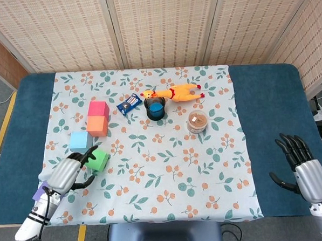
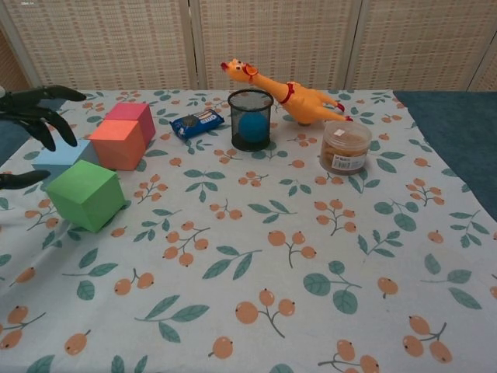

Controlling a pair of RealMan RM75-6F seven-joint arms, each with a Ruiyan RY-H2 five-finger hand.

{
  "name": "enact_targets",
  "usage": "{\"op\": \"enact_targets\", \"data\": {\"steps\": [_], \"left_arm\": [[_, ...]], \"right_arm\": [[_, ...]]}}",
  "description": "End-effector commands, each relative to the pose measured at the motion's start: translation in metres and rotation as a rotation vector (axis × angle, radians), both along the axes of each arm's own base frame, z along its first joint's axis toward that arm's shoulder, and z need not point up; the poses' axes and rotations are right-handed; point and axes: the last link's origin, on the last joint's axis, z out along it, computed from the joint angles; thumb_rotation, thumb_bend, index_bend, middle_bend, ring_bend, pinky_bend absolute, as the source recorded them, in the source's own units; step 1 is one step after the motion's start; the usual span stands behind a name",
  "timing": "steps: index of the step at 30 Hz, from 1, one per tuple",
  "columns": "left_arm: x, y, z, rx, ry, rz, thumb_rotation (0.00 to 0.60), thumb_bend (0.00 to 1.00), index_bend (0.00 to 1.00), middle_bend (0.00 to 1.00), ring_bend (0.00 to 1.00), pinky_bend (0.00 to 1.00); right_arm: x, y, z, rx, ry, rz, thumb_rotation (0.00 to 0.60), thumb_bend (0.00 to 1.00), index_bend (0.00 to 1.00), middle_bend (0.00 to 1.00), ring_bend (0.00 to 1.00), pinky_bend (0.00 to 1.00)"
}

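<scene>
Green cube (image 1: 98,161) sat tilted on the flowered cloth (image 1: 169,168), just below the blue cube (image 1: 79,141) and beside your left robot hand (image 1: 66,175). That robot hand hovered over the cube's near-left side with its fingers (image 2: 39,109) spread wide and nothing in them; in the chest view the dark fingertips hung above and behind the cube, apart from it. A purple block (image 1: 41,190) lay partly hidden under the same wrist at the cloth's edge. Your right robot hand (image 1: 302,167) rested well apart on the blue surface (image 1: 268,109), fingers apart, holding nothing.

You had already shifted the green cube to the right and were lifting the hand away from it. A grip would call for bringing the fingers down around two opposite faces and squaring to the cube, since it sat turned at an angle. The orange cube (image 1: 96,126) and pink cube (image 1: 98,109) stood near, further back, so you had little room on that side.
</scene>
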Motion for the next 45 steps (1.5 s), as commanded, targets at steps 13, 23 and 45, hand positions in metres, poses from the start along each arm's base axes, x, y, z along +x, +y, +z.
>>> {"op": "enact_targets", "data": {"steps": [13, 23, 45], "left_arm": [[-0.015, 0.085, -0.027, -0.078, -0.1, 0.095, 0.6, 0.37, 0.0, 0.15, 0.2, 0.12], [-0.012, 0.11, -0.046, -0.097, -0.086, 0.107, 0.6, 0.37, 0.0, 0.15, 0.21, 0.1], [-0.041, 0.148, -0.045, -0.07, 0.009, 0.285, 0.595, 0.36, 0.0, 0.26, 0.31, 0.14]], "right_arm": [[-0.002, -0.003, -0.006, 0.012, 0.016, -0.018, 0.6, 0.16, 0.0, 0.0, 0.0, 0.0], [-0.005, -0.007, -0.005, 0.008, 0.017, -0.031, 0.6, 0.16, 0.0, 0.0, 0.0, 0.0], [-0.005, -0.01, -0.002, -0.014, 0.014, -0.036, 0.6, 0.16, 0.0, 0.0, 0.0, 0.0]]}}
